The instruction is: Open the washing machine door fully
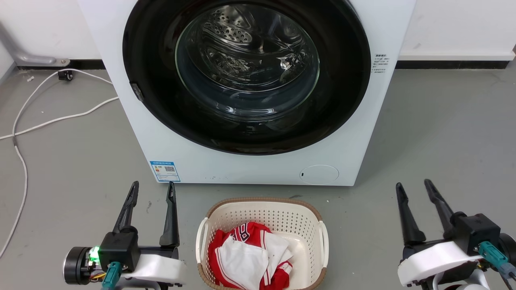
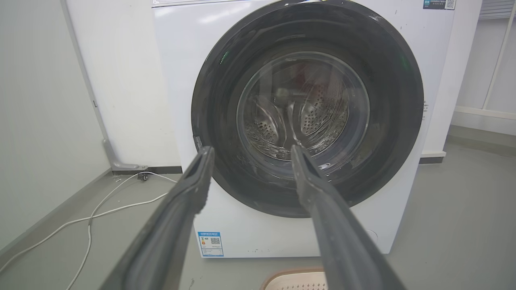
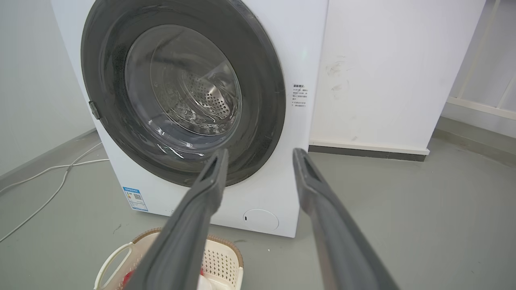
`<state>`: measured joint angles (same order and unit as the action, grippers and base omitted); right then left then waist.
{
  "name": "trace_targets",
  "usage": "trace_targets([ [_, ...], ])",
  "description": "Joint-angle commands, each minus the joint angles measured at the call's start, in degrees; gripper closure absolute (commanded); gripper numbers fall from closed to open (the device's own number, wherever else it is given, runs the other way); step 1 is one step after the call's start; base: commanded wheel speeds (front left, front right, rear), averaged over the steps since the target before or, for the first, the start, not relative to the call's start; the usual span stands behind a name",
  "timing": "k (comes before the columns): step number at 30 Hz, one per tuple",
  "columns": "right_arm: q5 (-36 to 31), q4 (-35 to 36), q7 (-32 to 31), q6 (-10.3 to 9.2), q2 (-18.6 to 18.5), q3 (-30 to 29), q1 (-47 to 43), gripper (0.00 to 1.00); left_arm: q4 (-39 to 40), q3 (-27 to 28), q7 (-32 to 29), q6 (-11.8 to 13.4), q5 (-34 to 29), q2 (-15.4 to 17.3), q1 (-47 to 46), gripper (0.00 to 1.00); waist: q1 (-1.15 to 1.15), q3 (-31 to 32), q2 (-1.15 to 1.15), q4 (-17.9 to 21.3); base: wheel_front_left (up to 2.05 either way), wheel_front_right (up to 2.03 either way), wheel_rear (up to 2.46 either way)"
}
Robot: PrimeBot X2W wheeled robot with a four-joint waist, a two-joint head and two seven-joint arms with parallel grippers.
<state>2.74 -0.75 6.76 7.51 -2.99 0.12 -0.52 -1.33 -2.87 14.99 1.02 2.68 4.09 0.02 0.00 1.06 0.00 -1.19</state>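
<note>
I see the washer point(image 1: 250, 169) at 12 o'clock, its black door point(image 1: 246, 72) shut flat against the front, the laundry basket point(image 1: 264, 200) at 6, and my left gripper point(image 1: 153, 184) at 8 and right gripper point(image 1: 413, 183) at 4, fingers apart, empty.

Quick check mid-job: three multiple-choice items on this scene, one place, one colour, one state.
1. Where is the laundry basket? A. On the floor before the washing machine. B. In the drum. C. Atop the machine.
2. The clothes' colours? A. Blue, green. B. Red, white. C. Black, yellow.
3. The washing machine door is? A. Shut. B. Half open. C. Fully open.
1 A, it sits on grey floor below the machine's front; 2 B, red and white cloth shows; 3 A, its black ring lies flat on the white front.
</note>
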Motion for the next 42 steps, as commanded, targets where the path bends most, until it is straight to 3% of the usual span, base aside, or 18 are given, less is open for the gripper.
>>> trace_targets([
  [1,0.3,-0.1,0.0,-0.04,0.2,0.0,0.0,1.0,0.0,0.2,0.3,-0.1,-0.3,-0.1,0.4,0.0,0.0,0.0,0.0,0.0,0.0,0.0,0.0],
  [6,1.6,-0.3,0.3,-0.04,0.2,0.0,0.1,1.0,-0.2,0.4,0.3,-0.3,-0.4,-0.3,0.3,0.0,0.0,0.0,0.0,-0.1,0.0,0.0,0.0],
  [9,5.9,-0.5,1.3,-0.04,0.2,-0.3,0.5,1.0,-0.3,0.6,0.3,-0.4,-0.4,-0.4,0.2,0.0,0.0,0.0,0.0,0.0,0.0,0.0,0.0],
  [24,74.0,-6.4,7.5,-0.02,0.2,-2.3,8.6,1.0,-0.5,1.4,0.3,-0.4,0.0,-0.8,-0.1,0.0,0.0,-0.5,0.0,0.5,0.0,0.0,0.0],
  [28,85.9,-10.4,5.2,-0.02,0.1,-5.3,13.8,1.0,-0.2,1.3,0.3,-0.2,-0.2,-0.9,-0.5,0.0,0.0,-1.2,0.0,0.6,0.0,0.0,0.0],
  [34,92.6,-22.0,0.3,-0.02,-4.6,-8.5,25.1,1.0,0.2,0.5,0.3,-0.3,-0.4,-1.0,-1.9,0.0,0.0,-3.0,0.0,0.1,0.0,0.0,0.0],
  [42,91.5,-41.5,-7.5,-0.02,-13.8,-5.0,44.2,1.0,0.6,-1.0,0.3,-0.4,-0.4,-1.1,-3.9,0.0,0.0,-5.7,0.0,-1.7,0.0,0.0,0.0],
])
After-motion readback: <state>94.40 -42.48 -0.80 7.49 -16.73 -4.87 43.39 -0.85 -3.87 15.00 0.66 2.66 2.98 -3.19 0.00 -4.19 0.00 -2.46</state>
